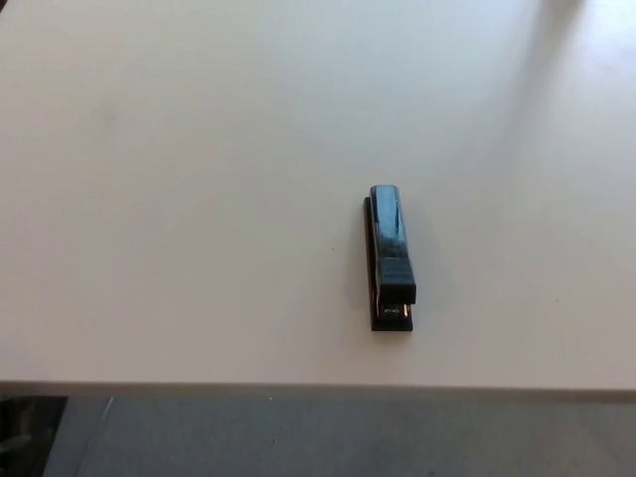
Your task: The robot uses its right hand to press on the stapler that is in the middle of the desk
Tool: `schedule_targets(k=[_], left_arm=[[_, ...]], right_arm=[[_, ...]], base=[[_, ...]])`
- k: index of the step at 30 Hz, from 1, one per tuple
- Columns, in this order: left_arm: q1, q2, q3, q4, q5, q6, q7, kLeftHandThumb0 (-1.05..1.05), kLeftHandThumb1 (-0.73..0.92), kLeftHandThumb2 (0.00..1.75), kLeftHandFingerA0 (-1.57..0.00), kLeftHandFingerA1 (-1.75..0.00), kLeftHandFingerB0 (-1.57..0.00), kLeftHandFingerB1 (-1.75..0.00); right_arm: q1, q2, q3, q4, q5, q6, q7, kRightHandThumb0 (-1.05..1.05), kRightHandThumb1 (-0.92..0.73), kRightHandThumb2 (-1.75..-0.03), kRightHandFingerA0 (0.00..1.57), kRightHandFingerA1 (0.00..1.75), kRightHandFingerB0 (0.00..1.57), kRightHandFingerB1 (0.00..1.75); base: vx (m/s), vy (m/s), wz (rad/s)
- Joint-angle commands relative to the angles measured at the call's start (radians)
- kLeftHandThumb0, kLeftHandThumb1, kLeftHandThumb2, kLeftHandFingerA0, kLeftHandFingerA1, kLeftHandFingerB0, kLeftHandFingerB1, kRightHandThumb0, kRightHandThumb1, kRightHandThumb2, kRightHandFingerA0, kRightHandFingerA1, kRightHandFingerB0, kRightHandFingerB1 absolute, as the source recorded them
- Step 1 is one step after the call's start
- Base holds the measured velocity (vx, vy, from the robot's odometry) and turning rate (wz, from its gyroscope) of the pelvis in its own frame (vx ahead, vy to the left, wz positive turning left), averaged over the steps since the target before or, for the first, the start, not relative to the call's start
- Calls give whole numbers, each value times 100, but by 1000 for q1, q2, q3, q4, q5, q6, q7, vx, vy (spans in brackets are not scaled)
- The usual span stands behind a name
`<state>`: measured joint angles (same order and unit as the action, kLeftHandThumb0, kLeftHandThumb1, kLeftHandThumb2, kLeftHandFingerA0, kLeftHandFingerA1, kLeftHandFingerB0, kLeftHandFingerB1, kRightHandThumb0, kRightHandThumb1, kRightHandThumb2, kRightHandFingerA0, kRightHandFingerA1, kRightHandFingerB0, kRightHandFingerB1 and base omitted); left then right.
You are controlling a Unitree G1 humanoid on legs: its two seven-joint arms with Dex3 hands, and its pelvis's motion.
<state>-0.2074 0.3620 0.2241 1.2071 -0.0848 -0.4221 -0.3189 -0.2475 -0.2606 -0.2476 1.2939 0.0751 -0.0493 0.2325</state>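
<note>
A black stapler (390,255) lies flat on the white desk (199,199), right of the middle and a short way back from the front edge. Its long axis runs front to back, with the stapling mouth toward the front. Neither of my hands shows in the head view.
The desk's front edge (318,389) crosses the picture low down, with grey floor (348,437) below it. A dark object (25,432) sits at the bottom left corner, under the desk line.
</note>
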Motion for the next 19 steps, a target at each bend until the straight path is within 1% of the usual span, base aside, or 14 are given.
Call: schedule_targets(k=[1, 2, 3, 5, 7, 9, 10, 11, 13, 14, 15, 16, 17, 19], left_arm=[[-7, 18, 1, 8, 7, -2, 6, -57, 92, 69, -24, -33, -24, -32], [1, 15, 1, 7, 8, -1, 15, -57, 92, 68, -23, -32, -25, -32], [8, 15, 2, 5, 6, 9, 14, -57, 92, 68, -22, -32, -25, -32], [11, 15, 3, 6, 6, 9, 18, -55, 92, 69, -23, -33, -24, -32], [19, 13, 9, 6, -2, 11, 15, -56, 90, 68, -21, -33, -21, -31], [22, 12, 12, 4, -4, 8, 12, -56, 90, 68, -21, -33, -20, -31], [21, 11, 14, 3, -5, 14, 16, -57, 90, 68, -21, -33, -20, -30], [36, 15, 13, 0, -3, 10, 16, -56, 92, 69, -21, -33, -23, -32], [47, 14, 10, -2, 4, -4, 27, -54, 92, 68, -26, -34, -27, -33], [49, 12, 21, -3, -11, -1, 6, -53, 92, 68, -24, -33, -27, -32], [48, 13, 17, -3, -8, 9, 3, -55, 92, 68, -24, -32, -27, -32], [47, 18, 4, -2, 11, 21, 16, -58, 92, 68, -22, -31, -26, -31], [46, 19, -1, 0, 14, 29, 11, -57, 92, 69, -26, -33, -28, -32], [45, 20, -2, 0, 12, 35, 1, -57, 92, 69, -26, -33, -28, -32]], right_arm=[[16, 1, 44, -10, -49, -107, -45, -79, -65, -100, 17, 48, 7, 35], [23, 6, 42, -9, -43, -112, -51, -80, -65, -100, 23, 50, 4, 36], [27, 10, 49, -8, -45, -121, -51, -79, -64, -97, 29, 50, 11, 40], [27, 16, 56, -8, -47, -124, -58, -79, -64, -97, 25, 49, 12, 41], [34, 17, 69, -6, -58, -133, -60, -79, -65, -97, 22, 48, 11, 40], [36, 17, 71, -3, -58, -139, -61, -79, -64, -97, 22, 47, 11, 40], [38, 16, 72, -4, -57, -142, -60, -78, -80, -64, 30, 36, 15, 27], [46, 19, 77, -2, -59, -147, -60, -79, -64, -97, 25, 49, 11, 40], [52, 19, 84, -1, -65, -150, -65, -80, -64, -97, 26, 50, 11, 41], [55, 18, 90, 0, -69, -156, -62, -79, -81, -65, 31, 38, 16, 27], [54, 17, 94, 0, -71, -157, -63, -80, -64, -98, 24, 50, 12, 41], [53, 17, 99, 0, -74, -156, -69, -80, -65, -98, 24, 50, 12, 41], [54, 17, 105, 0, -78, -159, -71, -80, -64, -98, 23, 49, 14, 41], [54, 17, 108, 0, -80, -161, -73, -80, -64, -98, 23, 49, 14, 41]], base=[[0, 0, 0], [0, 0, 0], [0, 0, 0], [0, 0, 0], [0, 0, 0], [0, 0, 0], [0, 0, 0], [0, 0, 0], [0, 0, 0], [0, 0, 0], [0, 0, 0], [0, 0, 0], [0, 0, 0], [0, 0, 0]])
